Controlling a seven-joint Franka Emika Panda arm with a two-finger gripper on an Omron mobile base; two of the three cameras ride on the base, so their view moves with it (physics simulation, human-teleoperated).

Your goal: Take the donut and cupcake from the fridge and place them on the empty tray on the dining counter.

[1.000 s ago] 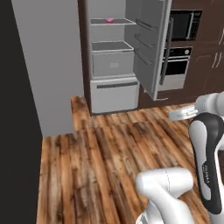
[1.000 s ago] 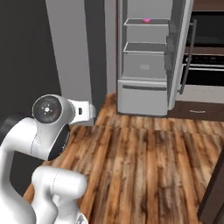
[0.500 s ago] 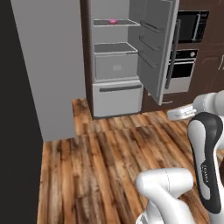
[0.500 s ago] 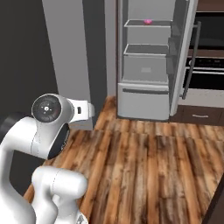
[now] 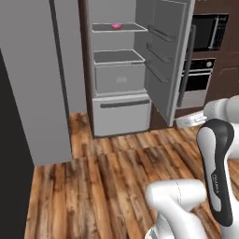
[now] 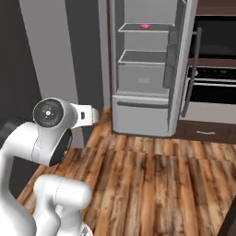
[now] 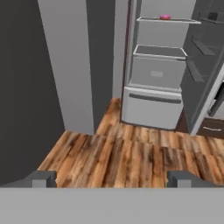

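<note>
The fridge point(image 5: 120, 115) point(image 6: 140, 116) point(image 7: 152, 107) stands ahead with its door point(image 5: 163, 60) swung open to the right. A pink-iced donut point(image 5: 116, 25) point(image 6: 145, 26) point(image 7: 165, 17) lies on the upper shelf, above a grey drawer point(image 5: 119, 77). My gripper point(image 7: 111, 179) is open and empty, its fingertips point(image 7: 42, 178) spread wide over the wooden floor, well short of the fridge. The hand point(image 5: 190, 120) point(image 6: 87, 115) points toward the fridge from about a body's length away. The cupcake, tray and dining counter are out of view.
A tall grey panel point(image 5: 32, 79) point(image 7: 65, 65) stands left of the fridge. Dark built-in ovens point(image 5: 200, 79) point(image 6: 213, 87) sit to the right, behind the open door. Bare wooden floor point(image 5: 107, 177) lies between me and the fridge.
The whole picture has shifted: the base has driven toward the fridge, which now looks bigger and nearer. The gripper stays open and the donut has not moved on its shelf.
</note>
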